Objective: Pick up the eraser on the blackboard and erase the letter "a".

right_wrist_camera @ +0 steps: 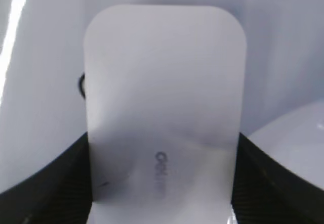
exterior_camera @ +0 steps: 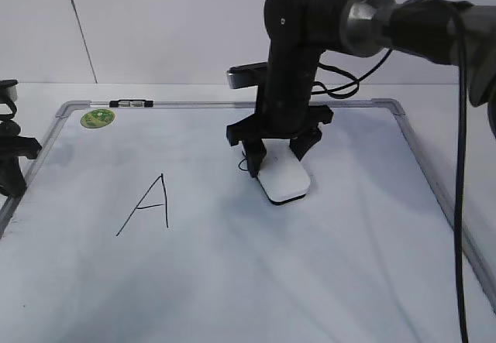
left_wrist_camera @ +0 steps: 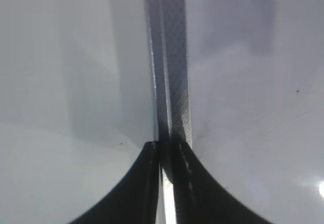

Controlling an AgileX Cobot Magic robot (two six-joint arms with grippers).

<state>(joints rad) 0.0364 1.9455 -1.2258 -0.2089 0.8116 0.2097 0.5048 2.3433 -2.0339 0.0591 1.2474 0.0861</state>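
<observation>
Two black fingers of the right gripper (exterior_camera: 275, 156) clamp the eraser (exterior_camera: 284, 178), a smooth white rounded-rectangular block with dark underside, flat on the glossy blackboard (exterior_camera: 232, 281) below them. Letter "a" (exterior_camera: 246, 165) peeks out just beside its left finger. Left gripper (left_wrist_camera: 163, 183) jaws together over the metal frame, holding nothing.

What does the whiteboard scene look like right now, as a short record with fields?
surface: blackboard, white, grey frame
eraser: flat on the board, between the right gripper fingers
letter "a": mostly hidden by the eraser, a bit of black stroke at its left edge
other marks: uppercase A, green sticker
left gripper: shut, over the frame
</observation>
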